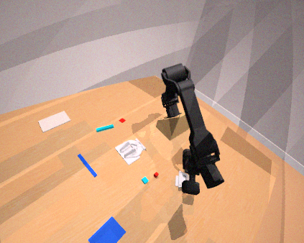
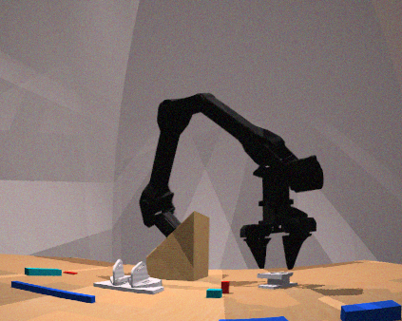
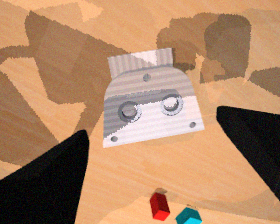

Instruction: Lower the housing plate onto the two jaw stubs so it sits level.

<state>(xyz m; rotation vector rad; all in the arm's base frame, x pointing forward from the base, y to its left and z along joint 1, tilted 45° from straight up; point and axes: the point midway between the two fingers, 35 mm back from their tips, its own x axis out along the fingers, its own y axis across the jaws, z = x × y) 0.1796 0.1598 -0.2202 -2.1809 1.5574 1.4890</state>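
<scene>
The grey-white housing plate (image 1: 180, 180) (image 2: 277, 280) (image 3: 153, 127) rests on the table, away from the jaws. The wrist view shows its rounded outline, two ringed holes and three small holes, with a ribbed strip at the far edge. My gripper (image 2: 276, 267) (image 3: 153, 124) is open and empty, pointing down just above the plate, one finger to each side. The white base (image 1: 130, 161) (image 2: 154, 289) carries two upright jaws, one jaw (image 2: 118, 273) left of the other jaw (image 2: 139, 275). Their pins and stubs are too small to make out.
A small red block (image 1: 156, 175) (image 2: 225, 287) (image 3: 160, 206) and a cyan block (image 1: 144, 180) (image 2: 214, 293) (image 3: 189, 217) lie between plate and base. A brown wedge (image 2: 177, 262) stands behind. A blue bar (image 1: 87, 165), teal bar (image 1: 105, 128), pale sheet (image 1: 54, 121) and blue block (image 1: 108, 231) lie around.
</scene>
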